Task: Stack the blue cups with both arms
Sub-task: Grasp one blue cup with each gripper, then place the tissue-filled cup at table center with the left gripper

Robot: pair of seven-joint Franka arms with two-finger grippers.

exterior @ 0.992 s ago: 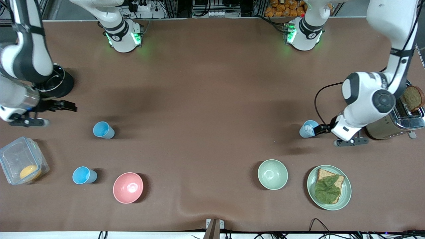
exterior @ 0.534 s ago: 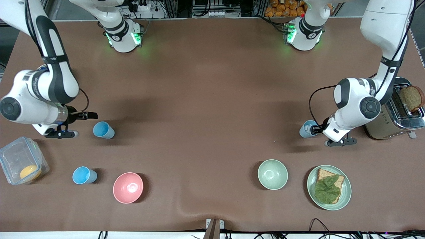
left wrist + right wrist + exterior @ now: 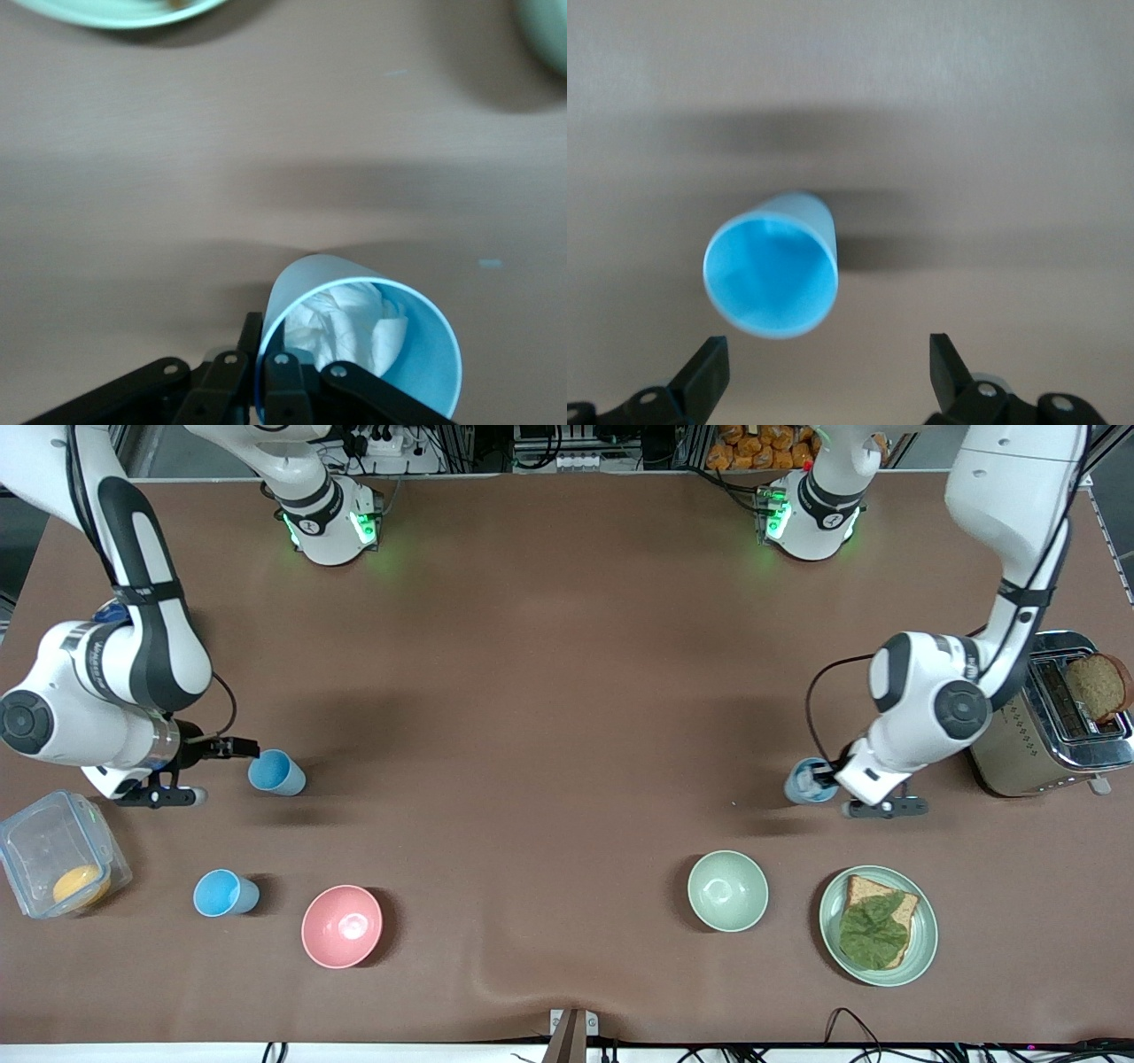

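Table [image 3: 567, 646]: broad, covered in a brown mat, slightly rippled near the front camera's edge. Soft shadows lie across the mat. Green light glows on the mat at two spots along its farthest edge. Above that edge: metal frame rails [image 3: 469, 443], a power strip with cables [image 3: 381, 443], a heap of orange packets [image 3: 753, 444]. Cables [image 3: 850, 1023] trail along the nearest edge.

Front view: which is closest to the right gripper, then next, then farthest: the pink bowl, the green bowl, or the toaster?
From the right gripper, which is beside a blue cup:
1. Pink bowl, at the right arm's end, nearer the camera.
2. Pale green bowl, toward the left arm's end.
3. Toaster, at the left arm's end of the table.
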